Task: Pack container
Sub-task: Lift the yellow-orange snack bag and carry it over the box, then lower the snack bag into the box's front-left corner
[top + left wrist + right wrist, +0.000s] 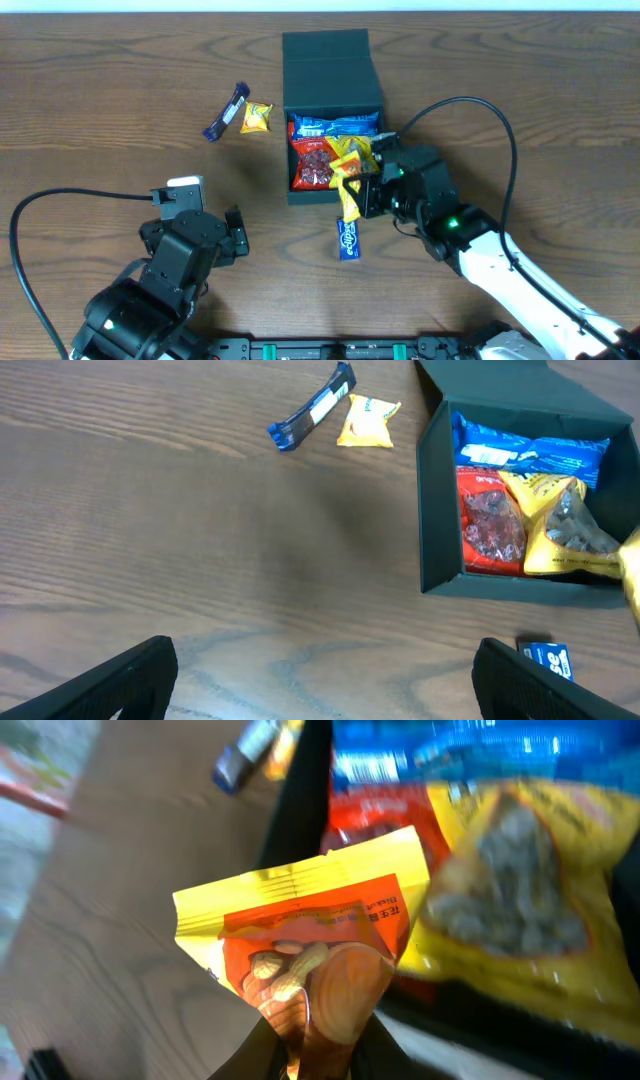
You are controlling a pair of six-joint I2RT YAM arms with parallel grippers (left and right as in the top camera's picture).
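Right wrist view, I see my right gripper (pixel 318 1045) clamped on a yellow-orange peanut packet (pixel 310 930) — the container (pixel 326 58) just ahead of it, lid open — and in the left wrist view my left gripper (pixel 325 680) spread wide, container ahead to its right.

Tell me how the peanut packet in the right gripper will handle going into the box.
The peanut packet probably flexes rather than staying stiff: its film crumples where the right gripper pinches one end. It is likely light, since that end pinch alone carries it. Its glossy film may slip between the fingers.
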